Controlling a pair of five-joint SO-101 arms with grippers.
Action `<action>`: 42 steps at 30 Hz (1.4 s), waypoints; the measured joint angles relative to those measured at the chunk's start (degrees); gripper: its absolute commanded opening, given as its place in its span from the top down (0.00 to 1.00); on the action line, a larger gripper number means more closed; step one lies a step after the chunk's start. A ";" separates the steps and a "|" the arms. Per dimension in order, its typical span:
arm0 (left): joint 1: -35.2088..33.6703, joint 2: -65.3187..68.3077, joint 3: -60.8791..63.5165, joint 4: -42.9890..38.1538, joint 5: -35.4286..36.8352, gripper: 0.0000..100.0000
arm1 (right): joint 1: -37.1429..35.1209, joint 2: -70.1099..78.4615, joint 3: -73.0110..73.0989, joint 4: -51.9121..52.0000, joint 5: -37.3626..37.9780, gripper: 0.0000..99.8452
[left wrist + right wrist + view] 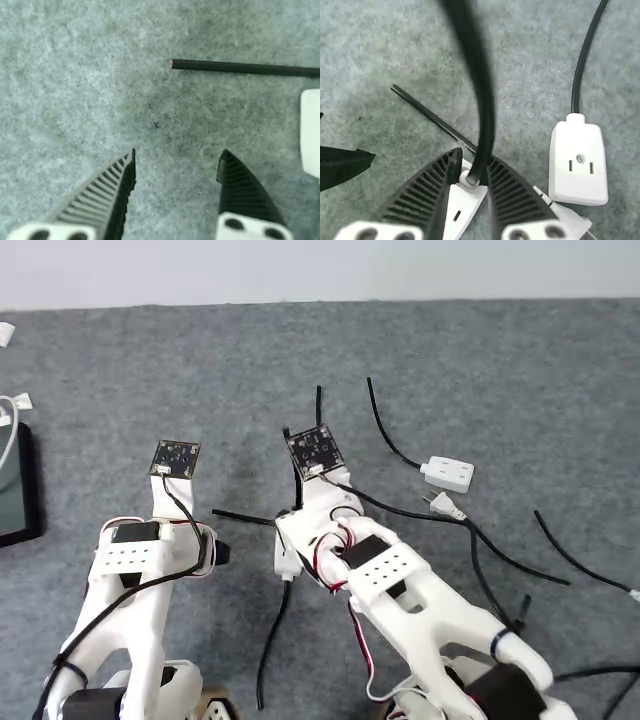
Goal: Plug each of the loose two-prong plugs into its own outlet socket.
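The desk (520, 360) is covered in grey, felt-like fabric. A white socket (447, 473) is laid on it, with a white plug (443, 504) just beside it. Loose black cords (240, 67) are strewn around. A dark slab (15, 490) is seen at one edge.

two white arms (400, 580)
black ribbed pincer fingers (240, 185), red-and-white servo wires (325, 560), black cables (185, 510), square camera boards (315, 450).
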State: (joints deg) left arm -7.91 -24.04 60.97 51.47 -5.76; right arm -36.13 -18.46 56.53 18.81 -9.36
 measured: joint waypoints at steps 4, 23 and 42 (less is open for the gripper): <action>0.00 0.18 0.00 0.00 0.00 0.75 | 0.00 0.09 0.00 0.00 0.00 0.99; 0.00 0.18 0.00 0.00 0.00 0.75 | -5.10 7.56 -9.32 17.58 9.49 0.96; -1.67 0.18 0.00 0.00 0.00 0.75 | -11.16 12.66 -19.52 32.97 1.23 0.72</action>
State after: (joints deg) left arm -9.58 -23.87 60.97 51.47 -5.76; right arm -47.30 -5.80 37.01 51.78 -8.13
